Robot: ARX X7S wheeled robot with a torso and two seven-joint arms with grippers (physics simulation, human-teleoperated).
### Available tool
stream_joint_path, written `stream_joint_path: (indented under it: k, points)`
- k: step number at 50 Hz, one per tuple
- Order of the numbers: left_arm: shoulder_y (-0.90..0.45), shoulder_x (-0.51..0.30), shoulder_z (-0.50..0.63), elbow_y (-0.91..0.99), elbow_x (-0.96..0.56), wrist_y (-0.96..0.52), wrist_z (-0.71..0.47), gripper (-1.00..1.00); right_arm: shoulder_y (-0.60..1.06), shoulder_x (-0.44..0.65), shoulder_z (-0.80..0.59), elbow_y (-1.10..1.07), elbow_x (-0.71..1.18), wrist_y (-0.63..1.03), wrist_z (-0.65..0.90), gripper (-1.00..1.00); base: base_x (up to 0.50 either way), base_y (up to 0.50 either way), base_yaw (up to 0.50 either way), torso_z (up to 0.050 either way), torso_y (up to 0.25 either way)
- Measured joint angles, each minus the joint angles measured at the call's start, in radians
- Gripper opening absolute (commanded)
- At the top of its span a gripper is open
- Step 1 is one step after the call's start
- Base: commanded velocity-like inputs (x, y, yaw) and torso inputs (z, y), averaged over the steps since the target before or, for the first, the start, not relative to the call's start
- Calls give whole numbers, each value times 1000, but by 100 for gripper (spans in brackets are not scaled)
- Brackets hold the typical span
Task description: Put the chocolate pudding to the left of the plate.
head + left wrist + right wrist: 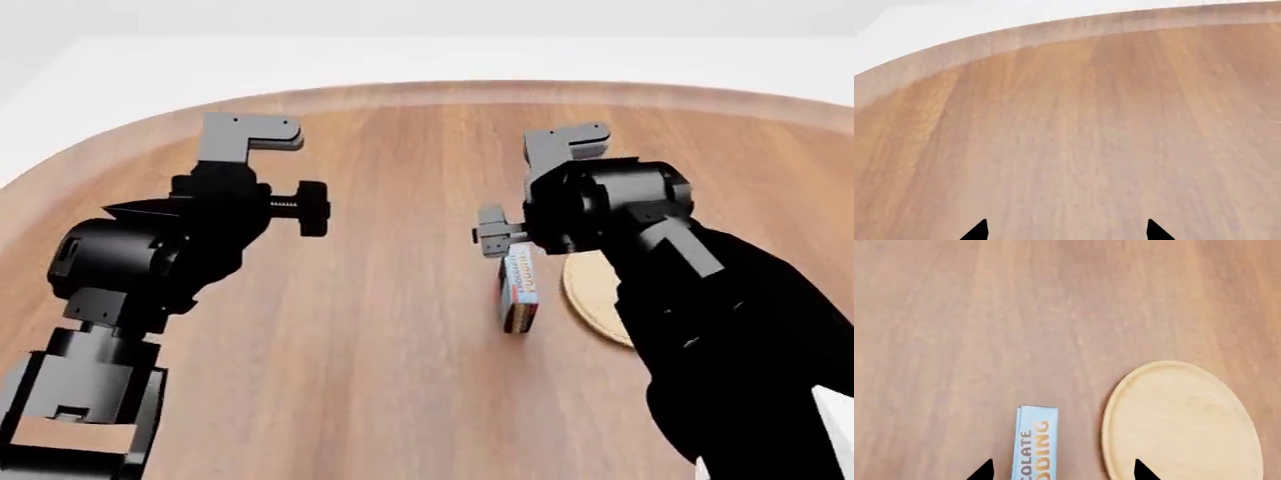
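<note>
Right gripper (1061, 471) is spread, nothing held: both fingertips show apart in the right wrist view, with the chocolate pudding (1035, 442) between them but clear of both, so it looks released, not clamped. The carton stands on a thin edge on the table (400, 330), blue-grey edge with pale print facing up at the wrist camera. In the head view the pudding (519, 292) sits just beside the plate (594, 290), on the plate's left side, a small gap between them, not touching. The right arm hangs over both and hides part of the plate. Left gripper (1066, 231) is spread too, empty, over bare wood well away from the plate on its left; the left wrist view shows only table and its curved rim. Handling, my read: a small cardboard carton, likely light and fairly stiff, smooth printed faces so possibly slippery, and standing on a narrow edge it should tip easily if a finger clips it on the way out. If a re-grip is needed, take it across the two broad flat faces near the middle, light squeeze so the board doesn't dent. Placement looks done judging by where it sits; the remaining concern is a straight-up retreat that doesn't knock it toward the plate.
</note>
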Motion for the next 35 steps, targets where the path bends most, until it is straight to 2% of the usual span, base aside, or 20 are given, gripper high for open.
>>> stream_joint_path:
  k: [8,18,27,35]
  points:
    - [65,-39,-51,194,-56,-67,-55,100,-77,148,111,-346,48,36,151,100,0,0,0,0,250]
    - [191,-94,-145,525,-153,-156,-149,100,-223,368,230,-851,145,33,343,100,0,0,0,0,250]
    - [356,-135,-234,816,-223,-176,-222,100,-417,561,313,-1266,153,-69,467,100,0,0,0,0,250]
    - [558,-173,-290,1058,-223,-107,-263,100,-626,706,357,-1568,56,-220,528,100,0,0,0,0,250]
